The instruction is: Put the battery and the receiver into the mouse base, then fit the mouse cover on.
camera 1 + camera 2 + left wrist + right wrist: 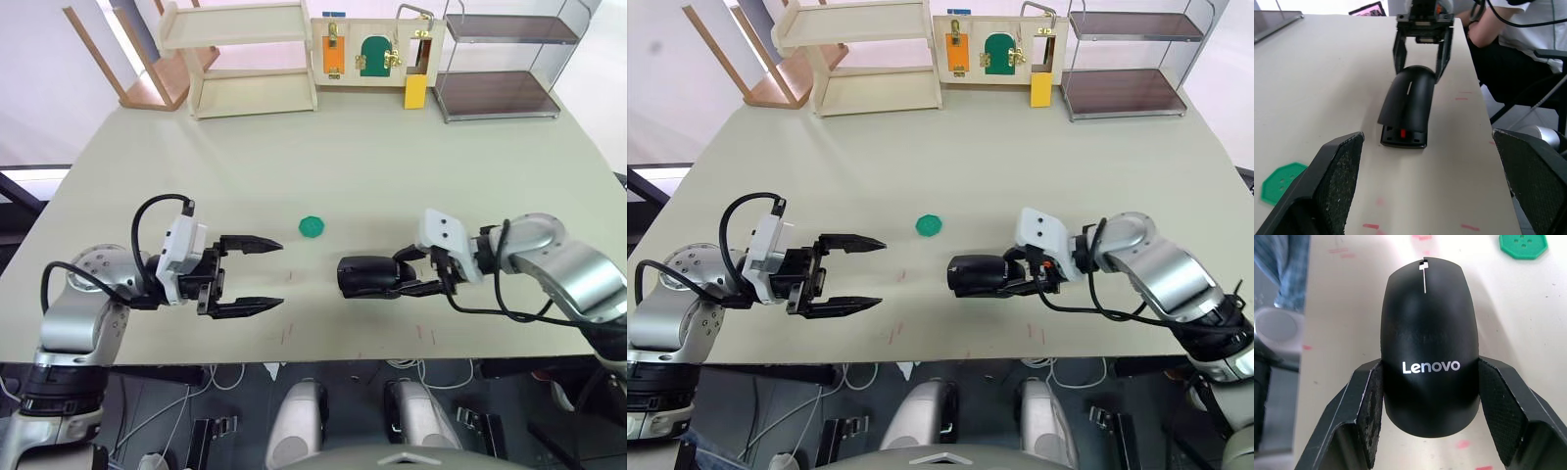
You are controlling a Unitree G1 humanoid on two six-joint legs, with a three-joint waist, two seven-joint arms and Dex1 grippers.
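- The right gripper (416, 277) is clamped on the mouse cover (1427, 342), its two pads (1374, 404) pressing the flanks of the lettered rear end; the shell lies on the mouse base (1403, 138) directly ahead of the fingers.
- In the left wrist view the cover's far end looks lifted, with a red part and a hollow of the base showing beneath it. My reading is that the shell is laid on but not latched there. A squeeze from the sides alone will not seat that end, and releasing now could leave it sprung.
- The hold is low on a glossy, curved shell, so I judge that pushing forward could make the pads ride up and slip off, or slide the whole mouse across the table (392, 176) rather than closing it.
- Neither the battery nor the receiver can be seen; whether both sit inside cannot be told. If one is proud of its hollow, it would explain the gap, and forcing the cover could jam it.
- Beyond the mouse's nose, well apart from it, the left gripper (258, 274) hovers with fingers spread wide, holding nothing. It could brace the front, but a clumsy approach might knock the cover askew.
- The green disc (312, 226) lies off to one side of that gap and seems out of harm's way.
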